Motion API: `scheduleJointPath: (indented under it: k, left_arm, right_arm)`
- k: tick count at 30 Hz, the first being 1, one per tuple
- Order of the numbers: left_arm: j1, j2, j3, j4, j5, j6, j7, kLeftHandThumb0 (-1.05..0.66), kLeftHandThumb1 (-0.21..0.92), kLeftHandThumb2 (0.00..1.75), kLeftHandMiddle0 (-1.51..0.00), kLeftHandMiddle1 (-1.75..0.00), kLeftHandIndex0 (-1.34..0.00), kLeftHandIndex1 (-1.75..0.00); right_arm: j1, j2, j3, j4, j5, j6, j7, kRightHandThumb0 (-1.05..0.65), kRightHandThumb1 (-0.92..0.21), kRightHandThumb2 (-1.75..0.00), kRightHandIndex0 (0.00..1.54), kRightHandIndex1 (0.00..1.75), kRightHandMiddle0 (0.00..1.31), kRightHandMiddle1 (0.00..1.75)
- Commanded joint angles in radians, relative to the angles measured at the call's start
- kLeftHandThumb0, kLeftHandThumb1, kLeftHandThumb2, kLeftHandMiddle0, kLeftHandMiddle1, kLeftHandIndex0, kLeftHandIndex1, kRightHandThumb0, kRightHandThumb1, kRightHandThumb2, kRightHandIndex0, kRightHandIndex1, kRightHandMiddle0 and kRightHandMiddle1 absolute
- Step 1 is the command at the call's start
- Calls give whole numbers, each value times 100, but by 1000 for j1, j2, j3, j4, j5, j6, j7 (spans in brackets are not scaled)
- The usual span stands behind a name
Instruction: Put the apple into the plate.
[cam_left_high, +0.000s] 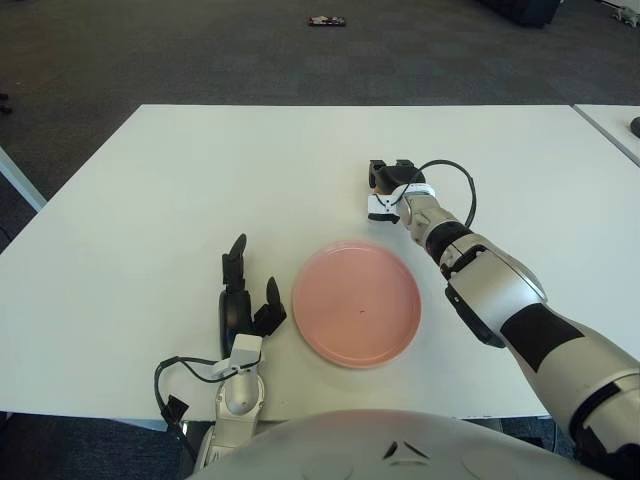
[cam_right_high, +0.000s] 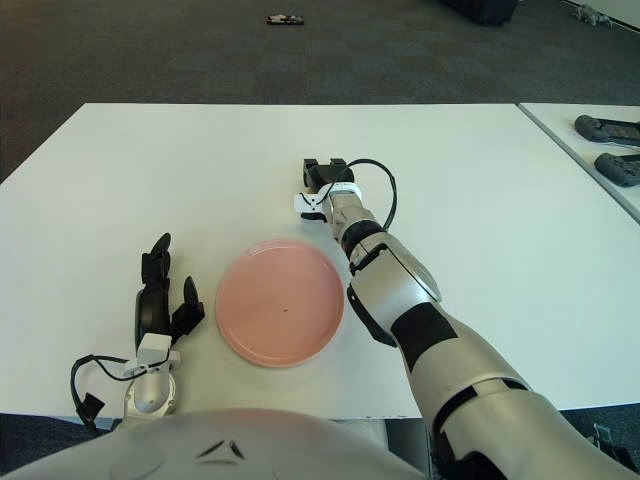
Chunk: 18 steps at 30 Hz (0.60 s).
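A pink plate (cam_left_high: 357, 301) lies empty on the white table (cam_left_high: 200, 170), near the front edge. A sliver of the apple shows in my right hand. My right hand (cam_left_high: 386, 182) is stretched out over the table just beyond the plate's far right rim, its back towards the camera. My left hand (cam_left_high: 243, 296) shows just left of the plate, fingers spread and holding nothing.
A second white table (cam_right_high: 590, 150) stands to the right with two black controllers (cam_right_high: 610, 130) on it. A small dark object (cam_left_high: 327, 20) lies on the carpet beyond the table. Cables run from both wrists.
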Motion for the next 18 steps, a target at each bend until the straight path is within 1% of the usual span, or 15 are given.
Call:
scheduleJointPath:
  k: [1, 6, 9, 15, 17, 18]
  left_arm:
    - [-1, 0, 1, -5, 4, -2, 7, -83, 92, 84, -25, -11, 0, -58]
    - [-12, -3, 5, 0, 5, 6, 11, -83, 92, 83, -26, -11, 0, -58]
    - [-21, -3, 9, 8, 2, 7, 11, -83, 92, 83, -26, -11, 0, -59]
    - [-41, 3, 17, 25, -8, 1, 7, -83, 92, 82, -26, -12, 0, -59]
    - [-50, 5, 23, 33, -13, 1, 4, -82, 92, 82, -26, -12, 0, -59]
    - [-53, 6, 24, 35, -15, 1, 2, -82, 92, 82, -26, -12, 0, -58]
  right_arm:
    - [33, -3, -8, 13, 7, 3, 1, -1, -18, -145, 62, 168, 59, 175]
    - [37, -1, -31, 12, 22, -5, -7, 0, -22, -142, 57, 172, 57, 175]
    - [40, 1, -45, 11, 29, -8, -10, 0, -22, -143, 57, 172, 57, 175]
    - [41, 5, -72, 10, 46, -13, -8, 0, -19, -146, 59, 173, 59, 175]
    - [40, 6, -80, 10, 53, -17, -6, 0, -17, -149, 61, 173, 61, 175]
    - [40, 6, -84, 9, 55, -19, -6, 0, -13, -153, 63, 173, 63, 175]
